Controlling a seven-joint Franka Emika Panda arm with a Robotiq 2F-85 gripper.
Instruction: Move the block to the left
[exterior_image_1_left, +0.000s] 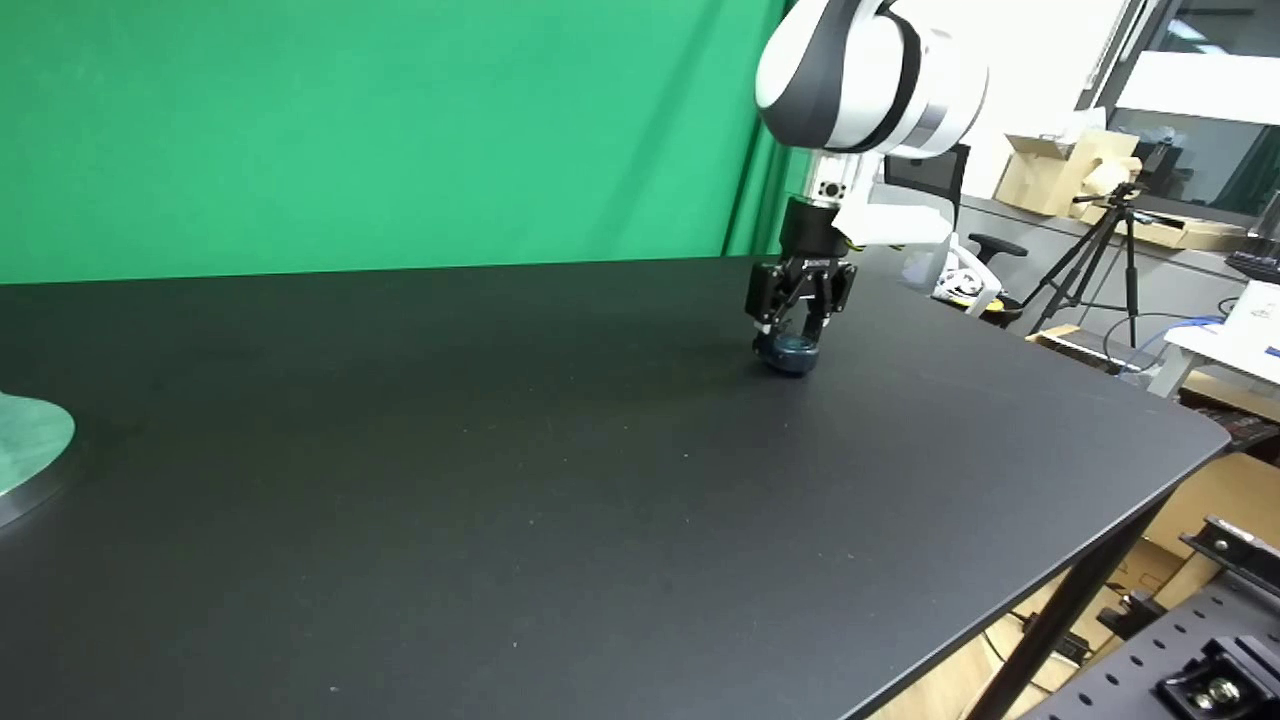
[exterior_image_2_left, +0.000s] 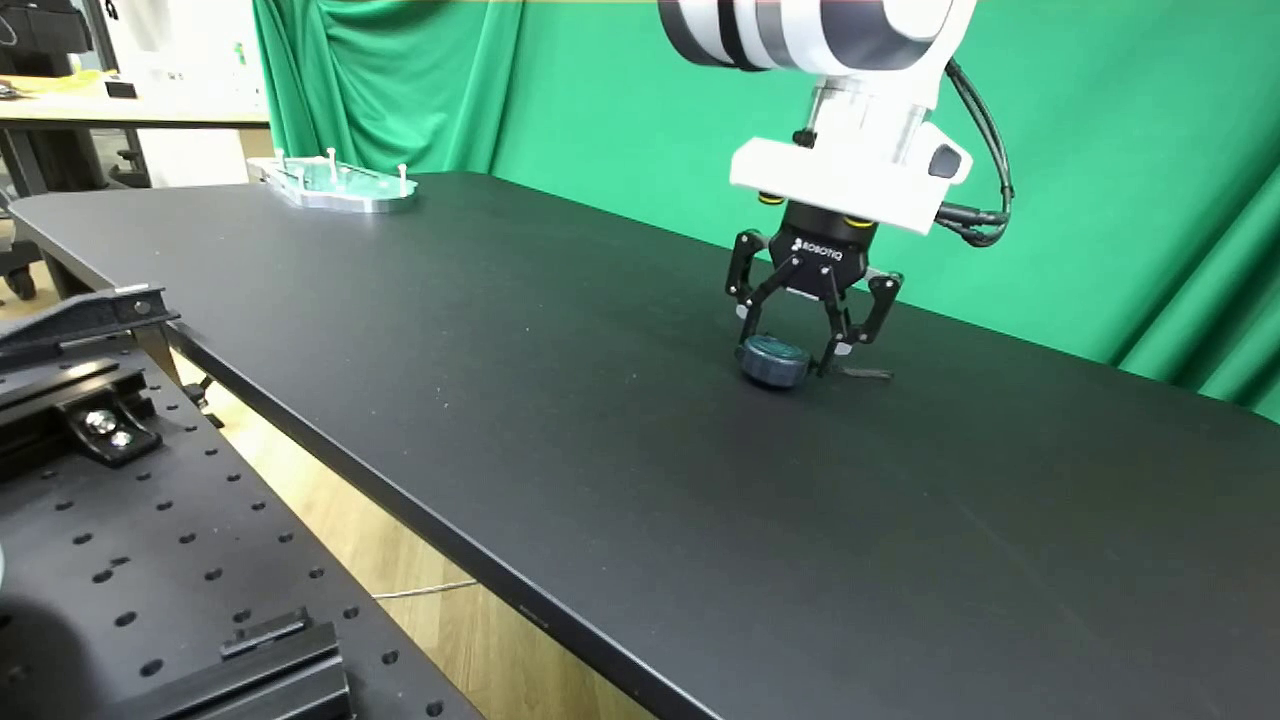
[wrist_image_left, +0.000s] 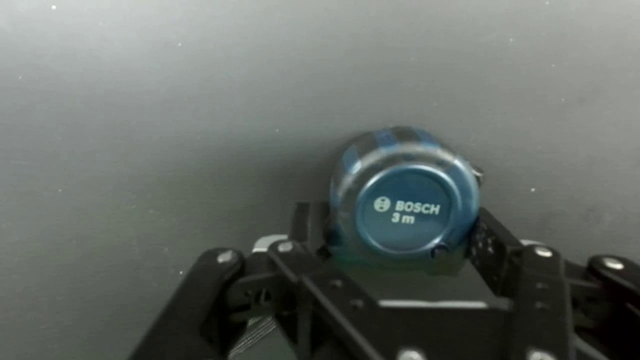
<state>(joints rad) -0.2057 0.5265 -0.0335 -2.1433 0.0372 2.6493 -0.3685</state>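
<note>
The block is a small round dark blue case marked "BOSCH 3 m" and looks like a tape measure. It shows in the wrist view (wrist_image_left: 407, 205) and in both exterior views (exterior_image_1_left: 791, 352) (exterior_image_2_left: 774, 362). It sits flat at the surface of the black table (exterior_image_1_left: 450, 480); I cannot tell if it is lifted at all. My gripper (exterior_image_2_left: 785, 350) points down over it, also seen in an exterior view (exterior_image_1_left: 787, 337). In the wrist view my gripper (wrist_image_left: 400, 215) has a finger against each side of the block. The block's near lower edge is partly hidden between the fingers.
A dark strap (exterior_image_2_left: 865, 374) lies on the table beside the gripper. A pale green disc (exterior_image_1_left: 30, 440) stands at the left edge in an exterior view. A clear greenish plate with pegs (exterior_image_2_left: 340, 188) sits at the table's far end. A green curtain (exterior_image_1_left: 400, 130) hangs behind the table.
</note>
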